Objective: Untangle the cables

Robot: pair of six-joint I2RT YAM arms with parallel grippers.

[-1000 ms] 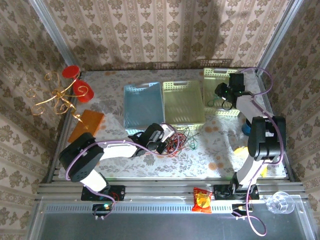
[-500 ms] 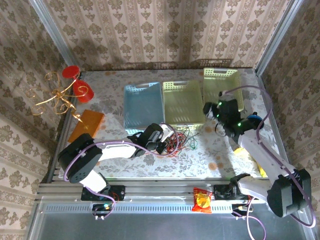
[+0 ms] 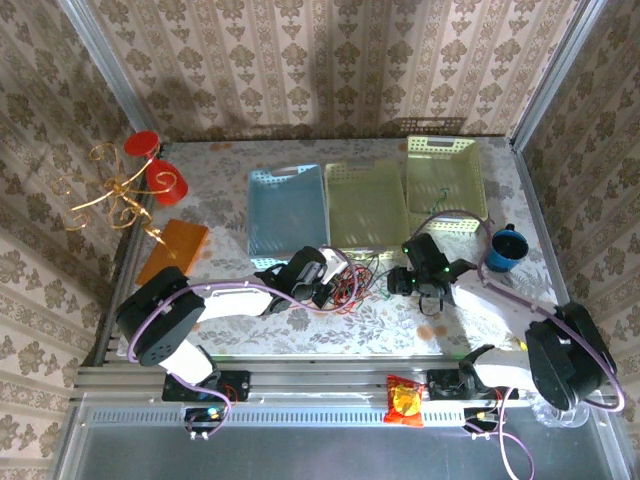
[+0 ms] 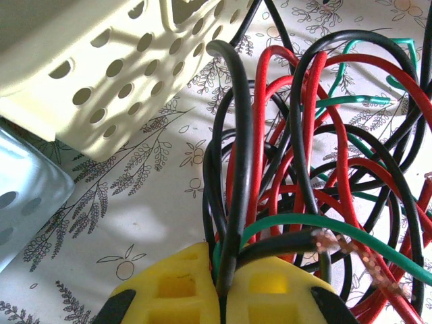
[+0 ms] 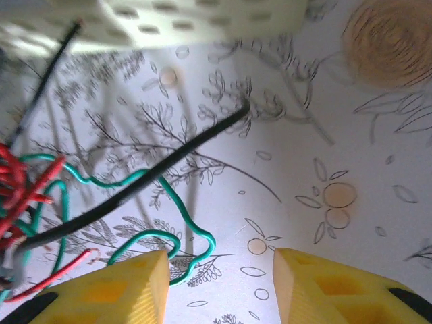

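The left tool [image 4: 223,289] pinched the cables [image 4: 297,182], heaped on the bench [image 3: 400,325] beside the yellow basket [image 3: 366,210], while the spread right tool [image 5: 219,280] probably needed to close on one loose green wire [image 5: 185,210] and draw it slowly aside.

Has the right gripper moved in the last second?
Yes. The right gripper left the far-right pale yellow perforated basket, coming nearer and leftward, toward the tangled cables.
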